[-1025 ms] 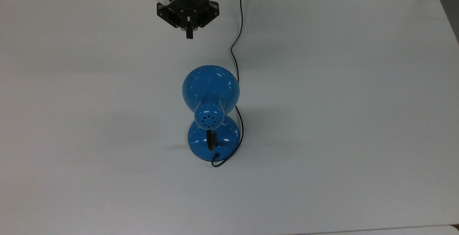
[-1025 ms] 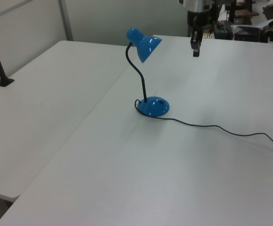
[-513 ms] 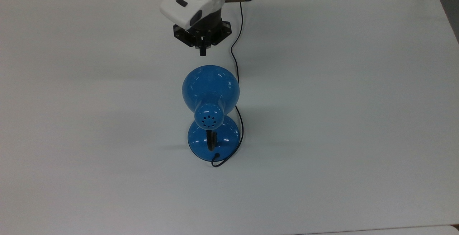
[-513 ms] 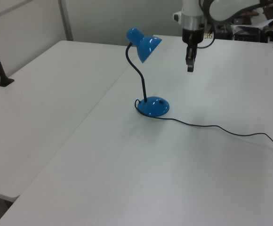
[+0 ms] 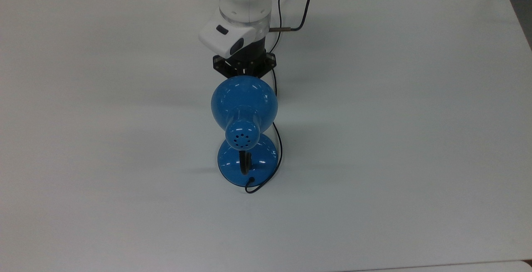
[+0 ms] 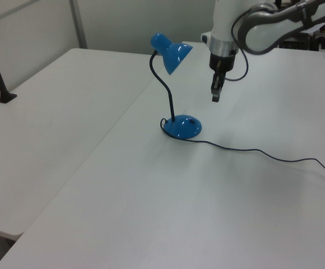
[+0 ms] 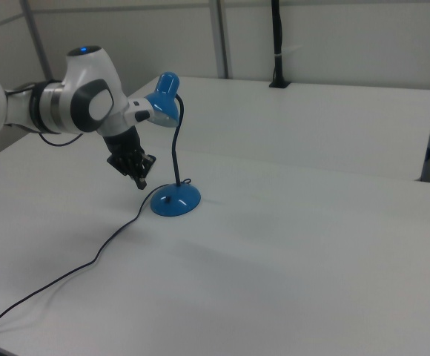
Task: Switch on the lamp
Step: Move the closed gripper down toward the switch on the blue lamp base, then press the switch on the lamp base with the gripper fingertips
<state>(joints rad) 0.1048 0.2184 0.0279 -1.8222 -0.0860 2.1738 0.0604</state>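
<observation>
In the top view, your lamp point(image 5: 244, 128) stands mid-table point(image 5: 395, 139), its shade hiding the fingertips. In the left view, your gripper point(image 6: 215, 96) hangs to the shade's right, above the base, fingers pressed together. In the right view, it hovers left of the base, over the cord point(image 7: 89, 265).

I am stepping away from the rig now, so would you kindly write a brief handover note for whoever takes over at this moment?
Gripper: shut, holding nothing, hanging in the air beside the lamp, below the level of its shade and above the table.
Lamp: upright on its round base, shade unlit; its cord trails away across the table.
Done: nothing on the lamp itself; it is untouched.
Left: reach the switch, probably on the base, press it, and confirm the light.
</observation>
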